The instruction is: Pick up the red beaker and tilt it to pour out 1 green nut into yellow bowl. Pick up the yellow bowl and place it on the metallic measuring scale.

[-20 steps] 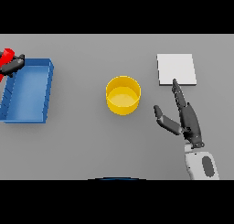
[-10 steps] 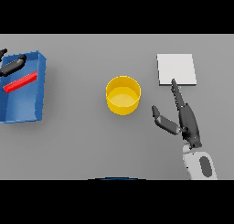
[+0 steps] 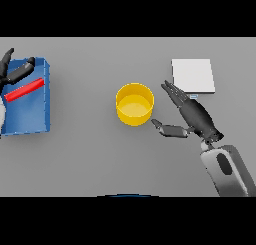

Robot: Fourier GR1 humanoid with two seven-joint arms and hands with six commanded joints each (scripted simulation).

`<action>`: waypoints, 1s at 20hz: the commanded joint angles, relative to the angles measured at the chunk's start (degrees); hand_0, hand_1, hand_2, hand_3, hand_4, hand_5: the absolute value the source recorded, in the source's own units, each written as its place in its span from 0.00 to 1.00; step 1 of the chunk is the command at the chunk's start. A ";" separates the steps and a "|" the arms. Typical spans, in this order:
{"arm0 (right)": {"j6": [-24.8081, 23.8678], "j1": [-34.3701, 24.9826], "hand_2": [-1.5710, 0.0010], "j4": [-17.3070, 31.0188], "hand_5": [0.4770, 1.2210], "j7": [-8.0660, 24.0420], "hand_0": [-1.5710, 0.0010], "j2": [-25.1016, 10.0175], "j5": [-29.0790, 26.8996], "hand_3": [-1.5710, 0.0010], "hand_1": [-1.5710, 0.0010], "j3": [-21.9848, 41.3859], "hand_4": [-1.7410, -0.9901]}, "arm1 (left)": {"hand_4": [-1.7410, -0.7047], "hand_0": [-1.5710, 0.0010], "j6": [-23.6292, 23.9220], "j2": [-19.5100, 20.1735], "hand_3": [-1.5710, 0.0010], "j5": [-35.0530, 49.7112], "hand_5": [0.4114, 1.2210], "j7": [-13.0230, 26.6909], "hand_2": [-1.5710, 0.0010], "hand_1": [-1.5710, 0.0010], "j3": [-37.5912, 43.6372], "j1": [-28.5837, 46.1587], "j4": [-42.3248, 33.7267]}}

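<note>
we are reaching our right hand (image 3: 196,117), fingers spread and grasping nothing, beside the yellow bowl (image 3: 134,104); misjudging risks knocking it away.

Lab-like bench: bare grey table (image 3: 100,159), scale (image 3: 193,75), blue tray (image 3: 30,124).

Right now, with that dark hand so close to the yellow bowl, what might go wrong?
The right hand is open beside the yellow bowl, its thumb low by the bowl's base. A clumsy approach might nudge the bowl away or tip it rather than grasp it.

The measuring scale lies just behind that hand, so lifting the bowl across could bump it.

At the far left, the left hand is above the blue tray holding the red beaker; it might catch the tray's rim.
</note>
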 commanded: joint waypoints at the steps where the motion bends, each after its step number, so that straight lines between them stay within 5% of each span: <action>1: 0.67 -2.11 1.00 1.21 0.20 -0.72 1.00 -1.00 2.15 1.00 1.00 1.46 0.80 | 0.90 0.99 0.37 -0.17 1.00 -0.18 0.34 0.07 1.00 0.99 0.07 -0.23 0.50; 9: 8.67 -15.77 1.00 9.45 0.22 -7.08 1.00 -6.51 13.79 1.00 1.00 12.49 0.77 | 0.90 1.00 -0.78 0.26 1.00 0.30 0.35 -0.28 1.00 1.00 0.31 0.54 0.49; 20: 17.09 -27.65 1.00 23.17 0.26 -9.94 1.00 -2.64 18.31 1.00 1.00 21.03 0.77 | 0.90 1.00 -1.18 0.97 1.00 0.21 0.36 -0.98 1.00 1.00 0.71 0.05 1.02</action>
